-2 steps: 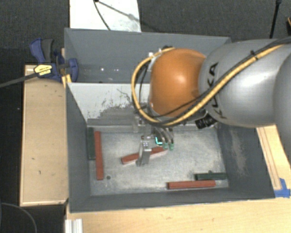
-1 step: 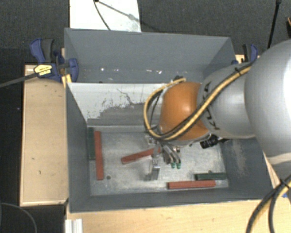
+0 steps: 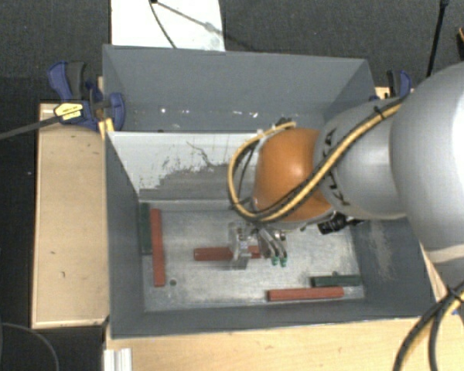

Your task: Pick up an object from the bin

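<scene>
- In the middle of the bin's floor, the claw is down at the right end of a flat red bar, which lies with its length running left to right.
- The claw's metal parts cover that end of the bar. I cannot tell from this view whether the claw is open or closed, or whether it has the bar in its hold.
- Directly above the claw sits the arm's orange cover, with yellow-and-black cables looped round it. The thick grey arm reaches in from the right.
- Along the left side of the floor lies a second red bar, running front to back. It is well apart from the claw.
- Just beside it, towards the left wall, lies a long dark green bar, parallel to it.
- Near the front right of the floor lies a third red bar, running left to right.
- Just behind its right end lies a short dark green bar, also running left to right.
- A small dark speck lies on the floor near the front end of the second red bar.
- The grey bin has whitish scuff marks on its sloping back wall.
</scene>
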You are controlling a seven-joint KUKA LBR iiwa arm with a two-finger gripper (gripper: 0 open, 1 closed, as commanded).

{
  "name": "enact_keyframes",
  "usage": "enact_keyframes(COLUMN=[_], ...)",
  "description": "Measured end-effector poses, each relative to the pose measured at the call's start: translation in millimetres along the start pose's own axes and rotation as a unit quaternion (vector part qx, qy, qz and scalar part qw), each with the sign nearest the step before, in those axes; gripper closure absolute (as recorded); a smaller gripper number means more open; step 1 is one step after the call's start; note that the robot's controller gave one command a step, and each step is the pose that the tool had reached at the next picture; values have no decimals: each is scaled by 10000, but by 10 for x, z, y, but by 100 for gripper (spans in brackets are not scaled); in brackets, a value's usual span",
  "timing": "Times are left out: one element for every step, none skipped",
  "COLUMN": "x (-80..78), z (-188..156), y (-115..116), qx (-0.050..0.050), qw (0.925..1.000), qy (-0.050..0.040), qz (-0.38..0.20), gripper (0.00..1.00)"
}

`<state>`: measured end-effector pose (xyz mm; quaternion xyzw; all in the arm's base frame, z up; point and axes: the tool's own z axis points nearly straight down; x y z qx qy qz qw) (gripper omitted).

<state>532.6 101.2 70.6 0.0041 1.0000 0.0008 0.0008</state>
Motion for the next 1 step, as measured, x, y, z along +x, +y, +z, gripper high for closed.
enact_keyframes(x=[-6], z=[-1398], y=[-161], qx=[1], qw=[9999], qy=[-43], qz=[-145], gripper=[100])
